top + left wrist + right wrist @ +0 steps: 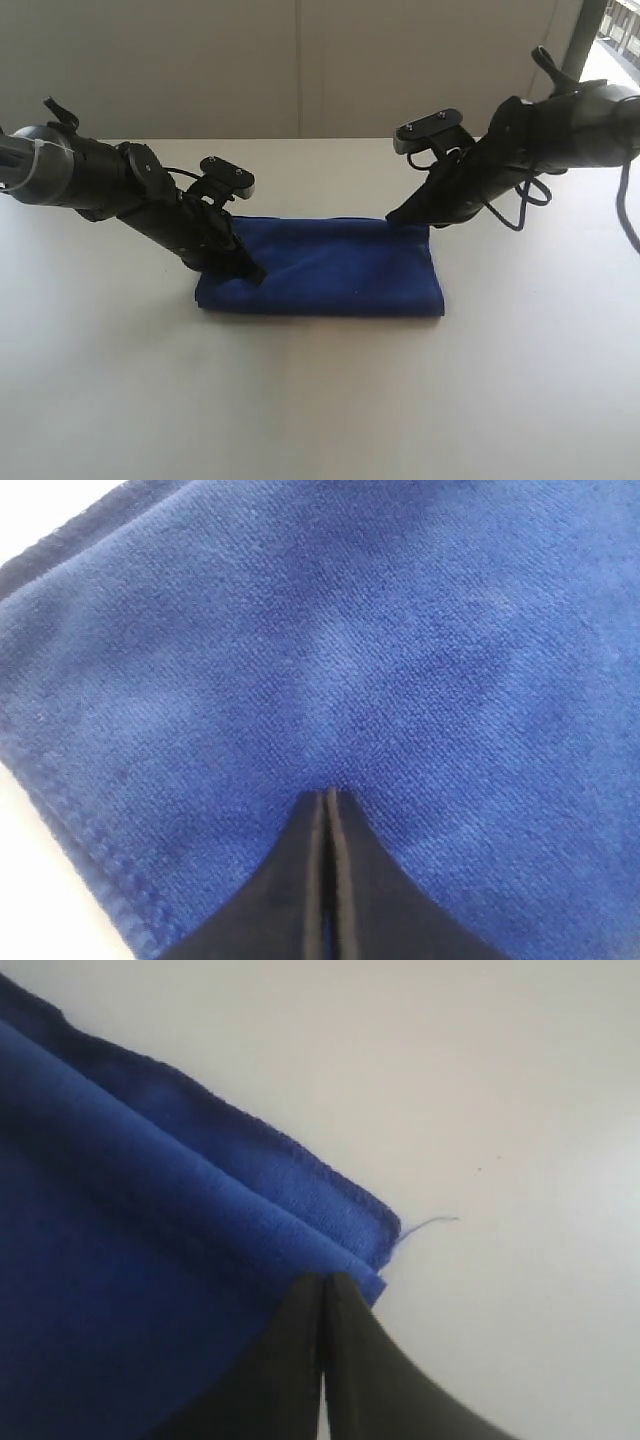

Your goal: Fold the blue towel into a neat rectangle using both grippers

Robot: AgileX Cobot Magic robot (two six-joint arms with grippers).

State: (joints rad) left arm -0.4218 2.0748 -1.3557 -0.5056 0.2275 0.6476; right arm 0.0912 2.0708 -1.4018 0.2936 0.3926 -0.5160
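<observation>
The blue towel (330, 265) lies folded into a wide rectangle on the white table (320, 410), and both my arms lean down over it from opposite ends.

My left gripper (255, 272) comes in over the towel's left end. Its two fingers are pressed flat together, closed, with the tips resting on the towel's top surface a little inward from the left edge. From my left wrist I see plush blue cloth all round the tips and the stitched hem running past just beside them. The black body of that arm covers the towel's left far corner in the exterior view.

My right gripper (393, 217) hovers above the towel near its right far corner. Those fingers are also closed against each other, tips in the air near the corner of the top layer. Whether they hold any cloth there I cannot tell. From the right wrist, the lower layer shows just beyond the upper one, its hem stepped out slightly. A thin loose thread (430, 1225) curls off that corner onto the bare table.

Black cables (520, 205) loop from my right arm, hanging to the towel's right and apart from it. A pale wall (300, 70) stands beyond the towel's far side.
</observation>
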